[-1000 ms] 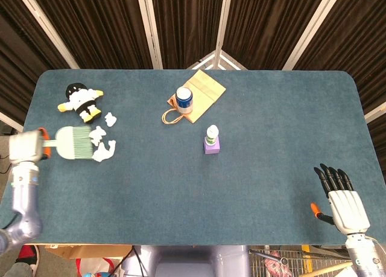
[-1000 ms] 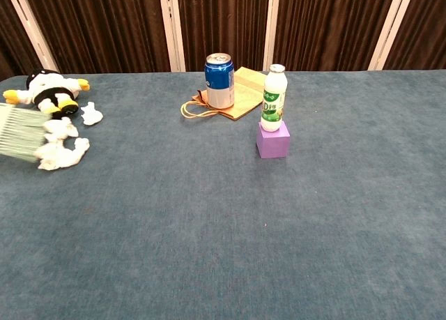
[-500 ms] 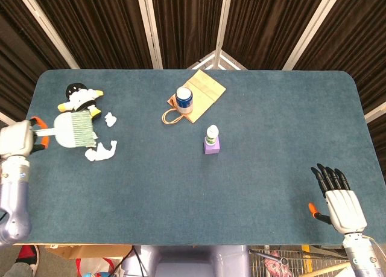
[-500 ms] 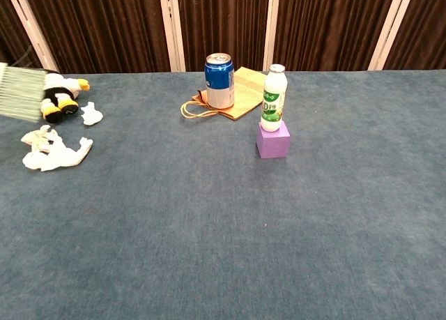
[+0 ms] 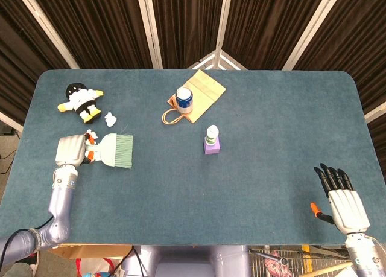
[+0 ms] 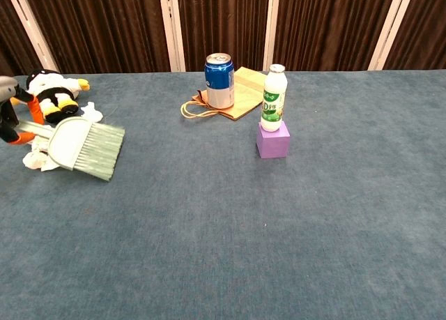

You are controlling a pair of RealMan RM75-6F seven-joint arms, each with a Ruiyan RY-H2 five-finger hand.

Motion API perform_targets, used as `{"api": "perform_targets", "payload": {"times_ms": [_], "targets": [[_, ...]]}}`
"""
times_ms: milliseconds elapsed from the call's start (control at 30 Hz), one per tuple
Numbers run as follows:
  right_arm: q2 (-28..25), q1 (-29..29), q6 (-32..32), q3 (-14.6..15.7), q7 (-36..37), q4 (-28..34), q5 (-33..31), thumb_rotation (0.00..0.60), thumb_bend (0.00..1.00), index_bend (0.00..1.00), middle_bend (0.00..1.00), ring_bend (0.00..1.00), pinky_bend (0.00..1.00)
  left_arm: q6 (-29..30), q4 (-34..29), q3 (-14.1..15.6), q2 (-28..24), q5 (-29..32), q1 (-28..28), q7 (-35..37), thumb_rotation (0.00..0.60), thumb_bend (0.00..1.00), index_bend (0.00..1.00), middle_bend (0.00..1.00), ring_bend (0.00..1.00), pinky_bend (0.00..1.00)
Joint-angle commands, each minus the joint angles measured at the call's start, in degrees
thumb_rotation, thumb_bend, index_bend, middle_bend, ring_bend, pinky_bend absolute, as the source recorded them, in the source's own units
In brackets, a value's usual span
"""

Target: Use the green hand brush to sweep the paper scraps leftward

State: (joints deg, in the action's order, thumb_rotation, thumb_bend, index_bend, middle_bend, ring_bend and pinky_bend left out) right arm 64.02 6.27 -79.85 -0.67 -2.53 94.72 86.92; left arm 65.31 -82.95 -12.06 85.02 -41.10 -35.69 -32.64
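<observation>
My left hand (image 5: 70, 150) grips the handle of the green hand brush (image 5: 115, 151) at the table's left side. Its bristles point right. In the chest view the green hand brush (image 6: 87, 145) hangs just above the cloth, with my left hand (image 6: 10, 118) at the frame's left edge. A clump of white paper scraps (image 6: 38, 157) lies under and left of the brush head, mostly hidden in the head view. One small scrap (image 5: 110, 118) lies beside the plush toy. My right hand (image 5: 342, 201) rests open at the near right corner, fingers spread.
A black, white and yellow plush toy (image 5: 80, 102) lies at the far left. A blue can (image 5: 184, 99) stands on a brown paper bag (image 5: 201, 93) at the far centre. A small white bottle (image 5: 211, 135) stands on a purple block (image 5: 211, 146).
My left hand lifted the brush off the scraps, carried it back toward the plush toy, then brought it forward and right over the scrap clump. The right hand barely moved.
</observation>
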Motion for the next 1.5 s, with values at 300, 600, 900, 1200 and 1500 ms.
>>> {"api": "perform_targets", "payload": {"times_ms": [300, 600, 900, 1200, 1500], "targets": [[-0.1, -0.2, -0.3, 0.2, -0.5, 0.4, 0.1, 0.6, 0.32, 0.0, 0.0, 0.0, 0.01, -1.6, 6.4, 0.6, -7.4, 3.8, 4.6, 3.2, 0.6, 0.67, 0.75, 1.0, 1.0, 1.0], [0.2, -0.1, -0.3, 0.1, -1.2, 0.4, 0.4, 0.6, 0.32, 0.0, 0.0, 0.0, 0.01, -0.8, 2.9, -3.4, -16.3, -1.9, 9.6, 18.5, 0.6, 0.67, 0.74, 1.0, 1.0, 1.0], [0.4, 0.1, 0.0, 0.0, -1.3, 0.3, 0.5, 0.6, 0.32, 0.0, 0.0, 0.0, 0.01, 2.4, -13.3, -0.2, -20.2, -14.8, 12.8, 23.3, 0.6, 0.65, 0.72, 1.0, 1.0, 1.0], [0.3, 0.1, 0.2, 0.0, -1.1, 0.3, 0.2, 0.6, 0.32, 0.0, 0.0, 0.0, 0.01, 0.8, -22.6, 7.7, -13.3, -20.5, 12.6, 15.2, 0.6, 0.56, 0.68, 1.0, 1.0, 1.0], [-0.1, 0.0, 0.2, 0.0, -0.5, 0.4, -0.1, 0.6, 0.32, 0.0, 0.0, 0.0, 0.01, 2.1, -21.2, 11.7, -6.5, -20.7, 13.0, 7.7, 0.6, 0.03, 0.36, 1.0, 1.0, 1.0]]}}
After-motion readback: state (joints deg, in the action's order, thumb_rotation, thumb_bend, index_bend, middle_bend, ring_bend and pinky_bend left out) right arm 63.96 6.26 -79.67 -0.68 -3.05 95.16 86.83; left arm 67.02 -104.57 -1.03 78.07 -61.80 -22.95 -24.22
